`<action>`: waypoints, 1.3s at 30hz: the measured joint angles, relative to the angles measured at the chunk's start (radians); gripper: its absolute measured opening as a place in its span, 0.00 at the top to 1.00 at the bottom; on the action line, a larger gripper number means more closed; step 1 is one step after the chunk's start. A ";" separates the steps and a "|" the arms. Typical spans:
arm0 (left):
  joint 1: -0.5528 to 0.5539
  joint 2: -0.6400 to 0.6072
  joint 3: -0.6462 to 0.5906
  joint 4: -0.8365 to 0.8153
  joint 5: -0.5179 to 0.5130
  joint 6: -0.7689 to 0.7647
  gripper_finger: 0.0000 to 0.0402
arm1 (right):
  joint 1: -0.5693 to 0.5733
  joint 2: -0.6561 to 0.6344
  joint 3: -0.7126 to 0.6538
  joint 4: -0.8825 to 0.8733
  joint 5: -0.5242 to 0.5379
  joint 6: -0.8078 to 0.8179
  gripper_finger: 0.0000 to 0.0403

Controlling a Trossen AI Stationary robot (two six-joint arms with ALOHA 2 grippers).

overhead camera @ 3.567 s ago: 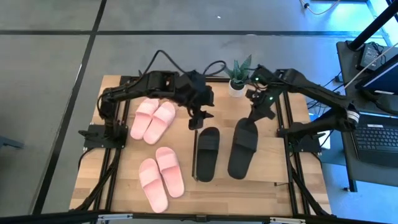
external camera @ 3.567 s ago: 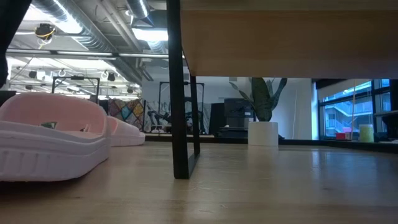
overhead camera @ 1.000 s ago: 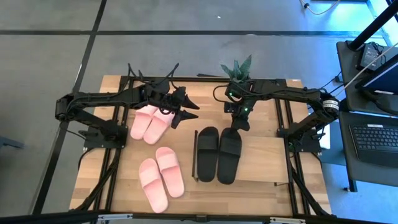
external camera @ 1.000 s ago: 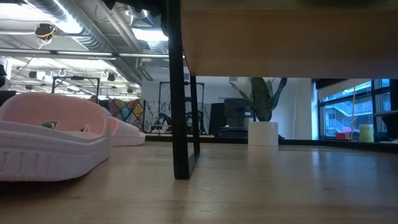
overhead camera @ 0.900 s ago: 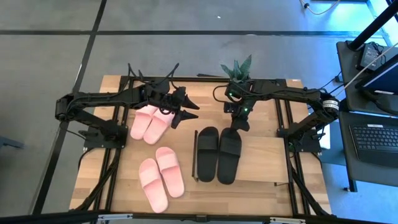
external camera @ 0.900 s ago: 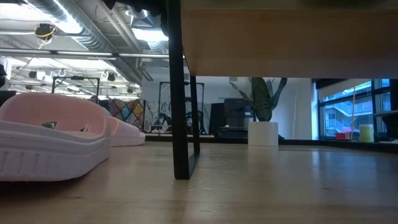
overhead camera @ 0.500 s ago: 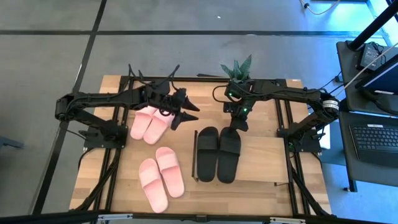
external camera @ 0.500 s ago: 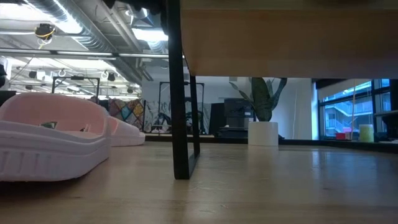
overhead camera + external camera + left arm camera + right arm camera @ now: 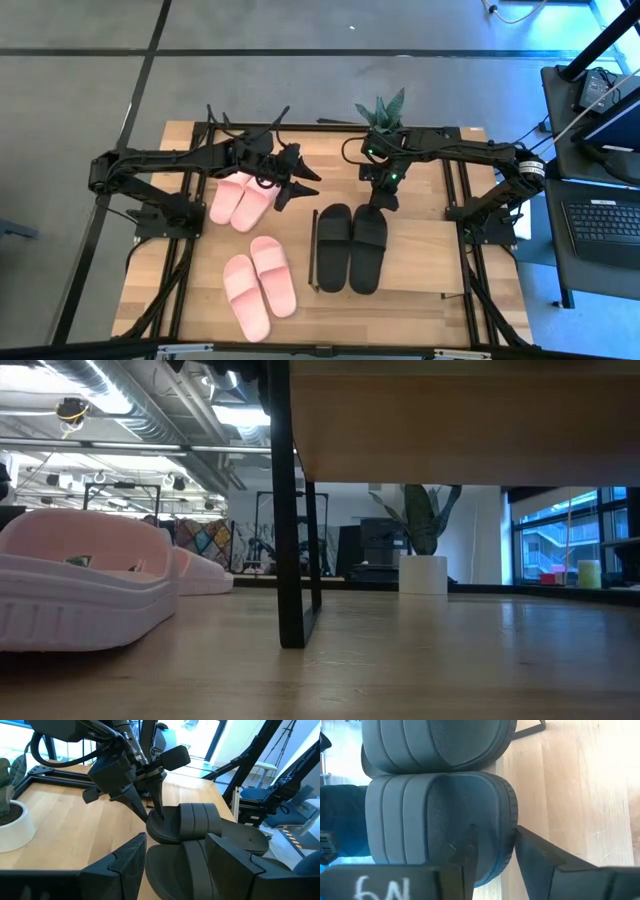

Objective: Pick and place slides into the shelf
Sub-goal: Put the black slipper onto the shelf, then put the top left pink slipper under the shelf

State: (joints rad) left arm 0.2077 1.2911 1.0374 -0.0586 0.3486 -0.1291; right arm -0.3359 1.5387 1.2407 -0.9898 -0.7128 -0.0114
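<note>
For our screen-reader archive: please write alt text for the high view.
The right gripper straddles the toe rim of a black slide lying beside its mate on the wooden shelf. The open left gripper hovers beside one of two pink pairs.

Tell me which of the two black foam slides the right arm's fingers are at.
The right-hand black foam slide of the pair: the right gripper straddles its front rim. The other black foam slide lies untouched alongside it.

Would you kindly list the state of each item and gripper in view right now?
black slides: side by side on the shelf top, both flat.
right gripper: jaws straddling the end rim of one black slide.
left gripper: open, empty, beside the upper pink pair.
upper pink pair: flat on table.
lower pink pair: flat on table.
</note>
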 joint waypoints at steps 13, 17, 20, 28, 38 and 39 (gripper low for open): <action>0.000 0.000 0.000 0.000 0.000 0.000 0.52 | 0.000 0.000 0.000 -0.004 -0.006 0.038 0.48; 0.000 0.000 0.000 -0.001 0.000 -0.002 0.52 | 0.000 -0.010 0.001 -0.014 -0.009 0.037 0.45; 0.000 0.000 0.000 -0.001 0.000 -0.003 0.52 | 0.000 -0.015 0.001 -0.017 -0.036 0.050 0.43; 0.000 0.000 0.000 -0.002 0.000 -0.003 0.52 | -0.023 -0.017 0.081 -0.141 -0.068 0.085 0.43; -0.002 0.000 0.000 -0.023 0.003 -0.106 0.52 | -0.100 -0.114 0.416 -0.194 0.202 0.059 0.43; -0.002 0.000 0.000 -0.026 0.004 -0.111 0.52 | -0.104 -0.128 0.450 -0.205 0.234 0.059 0.43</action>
State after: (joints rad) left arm 0.2062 1.2911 1.0374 -0.0845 0.3526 -0.2404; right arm -0.4395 1.4106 1.6909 -1.1947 -0.4788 0.0479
